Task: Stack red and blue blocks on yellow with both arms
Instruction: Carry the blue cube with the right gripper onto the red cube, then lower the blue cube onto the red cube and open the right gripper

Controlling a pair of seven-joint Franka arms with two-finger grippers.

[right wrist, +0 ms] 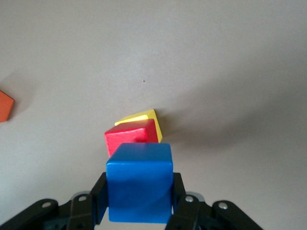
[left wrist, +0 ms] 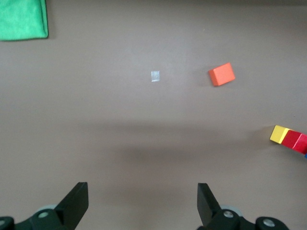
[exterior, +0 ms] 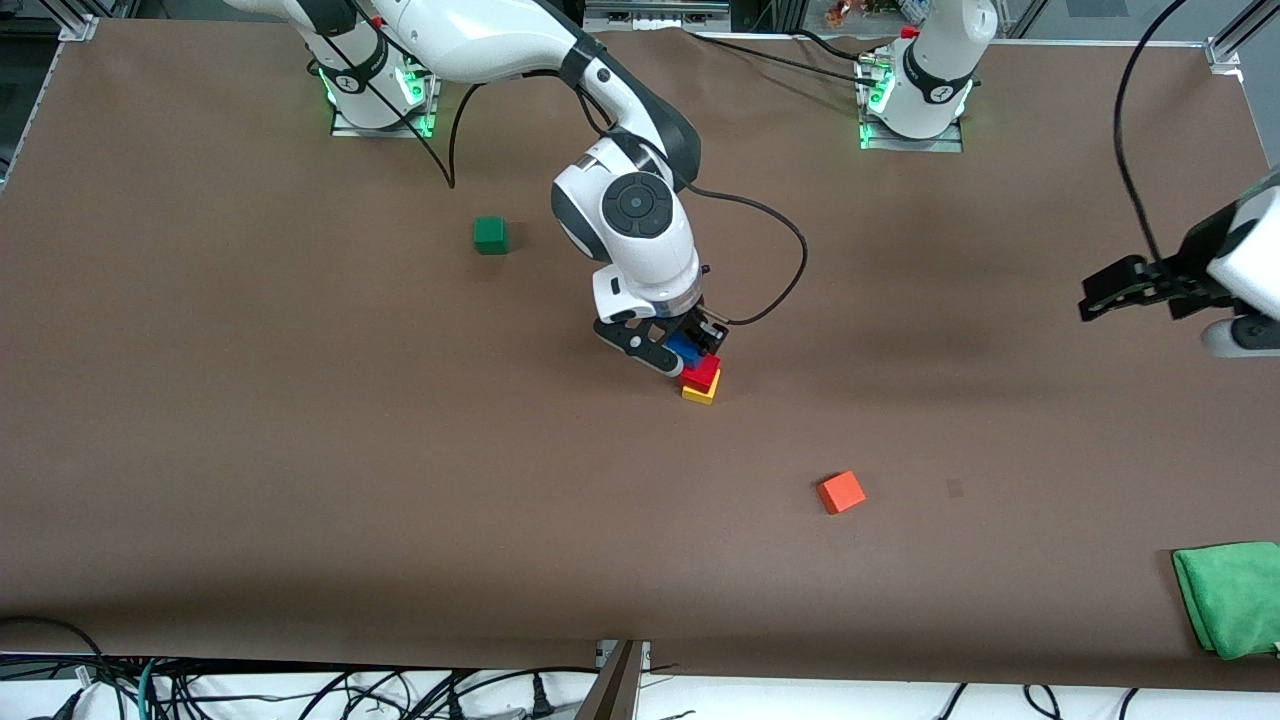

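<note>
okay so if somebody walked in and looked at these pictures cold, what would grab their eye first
Most likely the right gripper at mid-table, shut on the blue cube just above a red cube already stacked on the yellow cube. Next, the left gripper waiting open above bare table at the left arm's end. A lone orange cube lies nearer the front camera than the stack, and a green cube lies farther from it.

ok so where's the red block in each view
Front view: red block mid-table, on the yellow block, under the blue block held by the right tool.
Left wrist view: red block at the frame edge, beside the yellow.
Right wrist view: red block centre, above the blue block.
Shared landmark: orange cube.
</note>
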